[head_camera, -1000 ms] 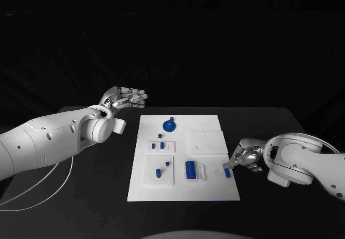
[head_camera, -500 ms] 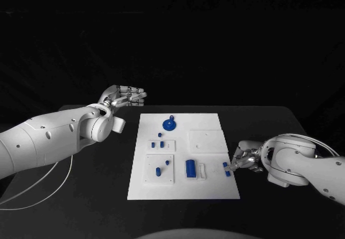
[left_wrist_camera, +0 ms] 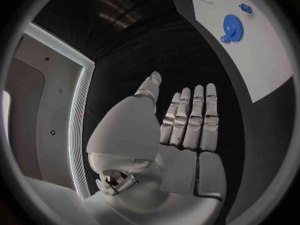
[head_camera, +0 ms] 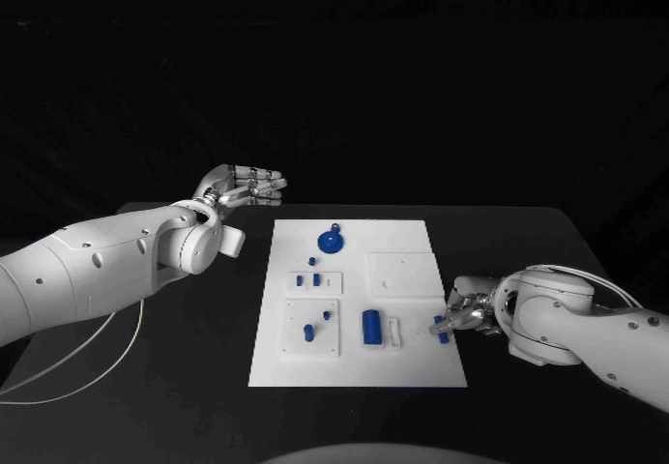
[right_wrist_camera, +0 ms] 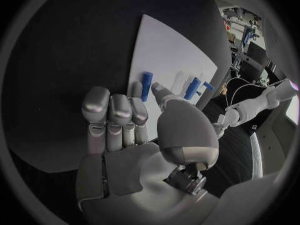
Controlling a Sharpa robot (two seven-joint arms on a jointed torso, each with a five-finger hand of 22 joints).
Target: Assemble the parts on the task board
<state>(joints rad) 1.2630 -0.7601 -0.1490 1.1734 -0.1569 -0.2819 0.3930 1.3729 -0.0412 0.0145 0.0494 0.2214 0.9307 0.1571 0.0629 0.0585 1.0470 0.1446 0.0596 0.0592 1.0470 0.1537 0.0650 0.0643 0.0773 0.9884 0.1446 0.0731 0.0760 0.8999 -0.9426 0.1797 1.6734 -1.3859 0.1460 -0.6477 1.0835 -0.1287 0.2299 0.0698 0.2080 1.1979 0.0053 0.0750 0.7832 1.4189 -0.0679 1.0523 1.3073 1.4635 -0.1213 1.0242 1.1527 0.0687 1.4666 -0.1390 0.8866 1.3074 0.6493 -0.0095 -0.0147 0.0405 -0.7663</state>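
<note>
Black table [head_camera: 167, 387] holds the white task board [head_camera: 419, 372] in its middle. Right hand's open thumb and fingers straddle a small blue part [head_camera: 441, 327] at the board's right edge. Left hand [head_camera: 245, 187], fingers straight and holding nothing, hovers past the far left corner.

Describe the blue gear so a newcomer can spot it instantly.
Start at the white task board in the middle of the table and go to its far end. The blue gear lies there, left of centre. It is the only round, toothed part; the other blue pieces are small pegs and blocks.
</note>
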